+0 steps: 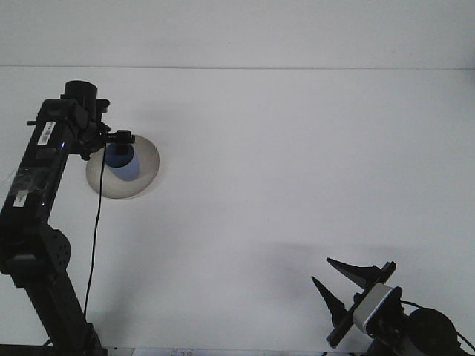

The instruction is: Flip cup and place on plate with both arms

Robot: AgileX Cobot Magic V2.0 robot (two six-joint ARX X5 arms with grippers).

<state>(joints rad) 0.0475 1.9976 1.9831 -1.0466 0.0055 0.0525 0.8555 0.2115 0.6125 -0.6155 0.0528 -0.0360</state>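
On the white table (pixel 297 170), the left gripper (pixel 119 141) at upper left seems clamped on the blue cup (pixel 123 164) standing on the grey plate (pixel 145 167), while the right gripper (pixel 349 285) at lower right sits spread, empty.

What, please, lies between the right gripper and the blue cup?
Only bare white table in the front view; right gripper sits far from the cup on the plate.

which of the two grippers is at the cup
The left gripper, over the plate at the blue cup. The right gripper sits at the near right edge, jaws spread, holding nothing.
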